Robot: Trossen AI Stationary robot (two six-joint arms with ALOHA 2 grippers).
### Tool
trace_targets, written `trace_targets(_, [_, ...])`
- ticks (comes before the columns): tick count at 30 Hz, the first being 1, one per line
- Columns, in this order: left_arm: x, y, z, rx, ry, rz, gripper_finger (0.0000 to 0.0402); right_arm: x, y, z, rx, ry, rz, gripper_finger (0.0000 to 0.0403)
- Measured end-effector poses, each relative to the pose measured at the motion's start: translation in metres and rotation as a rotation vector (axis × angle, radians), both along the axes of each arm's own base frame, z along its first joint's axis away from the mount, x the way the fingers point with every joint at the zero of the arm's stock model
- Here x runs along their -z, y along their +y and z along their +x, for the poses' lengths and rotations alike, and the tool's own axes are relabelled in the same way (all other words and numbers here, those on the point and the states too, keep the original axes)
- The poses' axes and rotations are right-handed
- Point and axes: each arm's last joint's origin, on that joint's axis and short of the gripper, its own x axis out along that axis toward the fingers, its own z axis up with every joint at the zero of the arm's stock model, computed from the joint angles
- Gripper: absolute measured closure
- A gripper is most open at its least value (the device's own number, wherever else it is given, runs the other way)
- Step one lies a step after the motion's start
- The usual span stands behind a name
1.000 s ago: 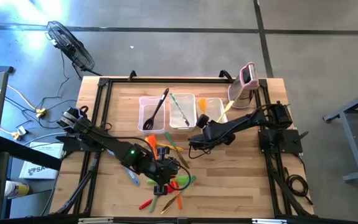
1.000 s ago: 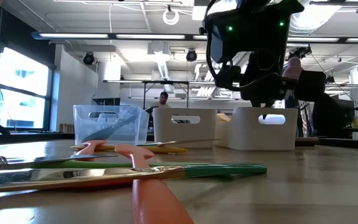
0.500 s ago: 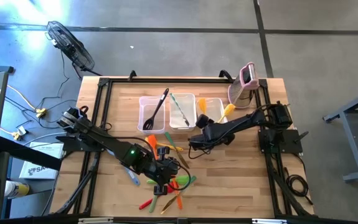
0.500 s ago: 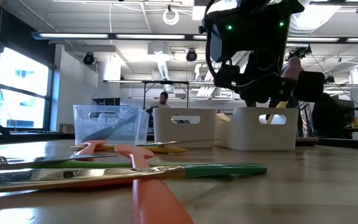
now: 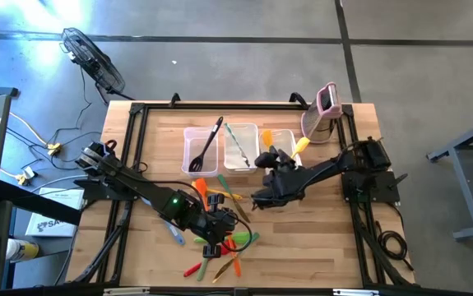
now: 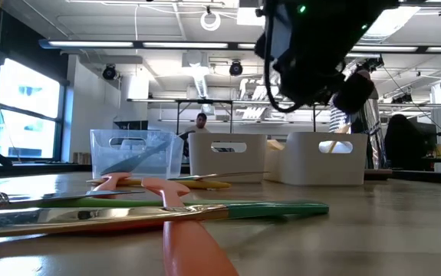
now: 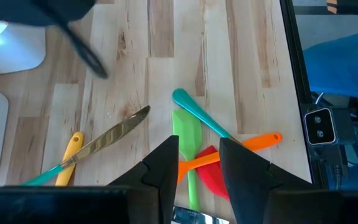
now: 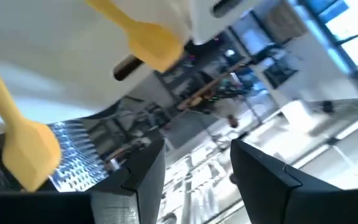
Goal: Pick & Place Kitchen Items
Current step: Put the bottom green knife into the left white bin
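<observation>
Several kitchen items in red, orange, green and blue lie in a pile (image 5: pixel 232 242) on the table's near middle. My left gripper (image 5: pixel 217 240) hovers open over the pile; in its wrist view a green spatula (image 7: pixel 188 140), an orange handle (image 7: pixel 253 142) and a red blade (image 7: pixel 213 177) lie below its fingers. My right gripper (image 5: pixel 267 156) is open and empty, raised over the right tub (image 5: pixel 284 136). A yellow utensil (image 5: pixel 302 146) leans on that tub's rim. Yellow spatula heads (image 8: pixel 147 34) show in the right wrist view.
Three clear tubs stand in a row at the far middle: the left one (image 5: pixel 195 160) holds a black spatula (image 5: pixel 207 144), the middle one (image 5: pixel 249 131) a slim utensil. A pink-and-white gadget (image 5: pixel 325 107) stands at the far right. A knife (image 7: pixel 113 134) lies beside the pile.
My right gripper has risen from low over the table and tipped upward, its arm folding back from the right tub. The yellow utensil's handle, not seen a second ago in the low view, now leans out of the right tub.
</observation>
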Motion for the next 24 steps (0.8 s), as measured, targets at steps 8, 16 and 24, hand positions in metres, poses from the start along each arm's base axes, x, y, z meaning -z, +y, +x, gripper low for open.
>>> trace_targets(8, [0.000, 0.000, 0.000, -0.004, 0.004, -0.001, 0.0288, -0.033, 0.042, -0.018, -0.160, -0.441, -0.156, 0.0231])
trace_targets(16, [0.001, 0.000, -0.001, -0.045, 0.012, -0.034, 0.0288, -0.091, 0.104, -0.082, -0.214, -1.103, 0.373, 0.0231])
trace_targets(24, [0.001, -0.001, -0.001, -0.067, 0.033, -0.099, 0.0288, -0.126, 0.121, -0.135, 0.383, -1.411, 1.282, 0.0231])
